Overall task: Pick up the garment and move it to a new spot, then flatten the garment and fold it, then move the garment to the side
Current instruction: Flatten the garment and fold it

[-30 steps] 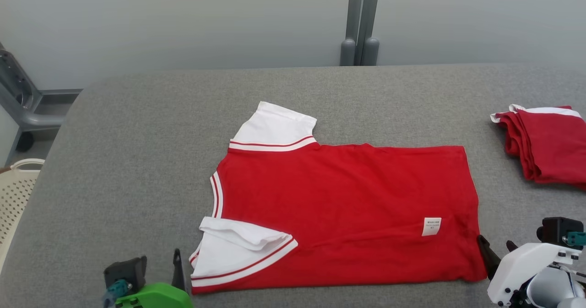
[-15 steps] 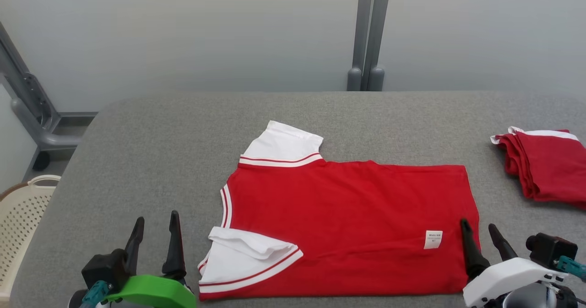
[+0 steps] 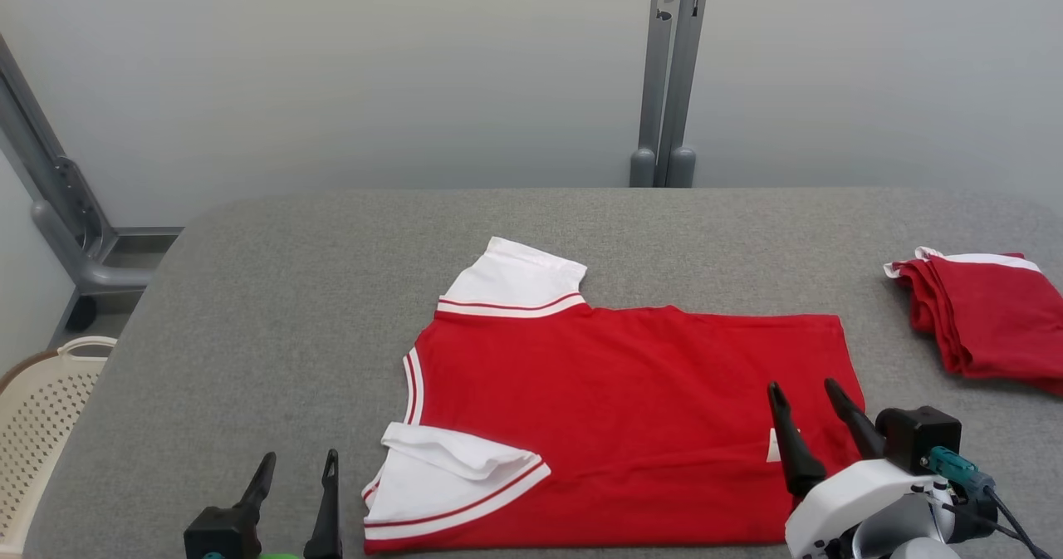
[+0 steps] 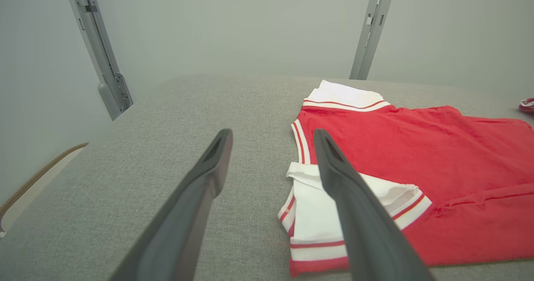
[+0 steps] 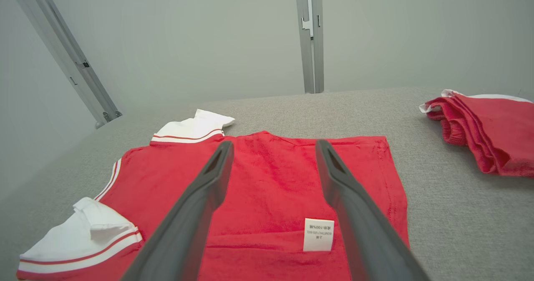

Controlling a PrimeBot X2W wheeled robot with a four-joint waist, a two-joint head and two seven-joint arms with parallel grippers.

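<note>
- Grey padded table point(image 3: 291, 293) carries the red garment point(image 3: 623, 393), which lies flat with both white sleeves at its left end.
- Left gripper point(image 3: 301, 456) is just left of the garment's near sleeve, fingers apart, holding nothing.
- Right gripper point(image 3: 802, 385) hangs over the garment's near right corner by the white label point(image 5: 318, 234), fingers apart and empty.
- Folded red stack point(image 3: 988, 326) lies well right of the garment.
- Cream basket point(image 3: 41, 409) stands far left of the garment.

Spread end effector point(image 5: 273, 144), red garment point(image 5: 271, 181), folded stack point(image 5: 496, 126)
</note>
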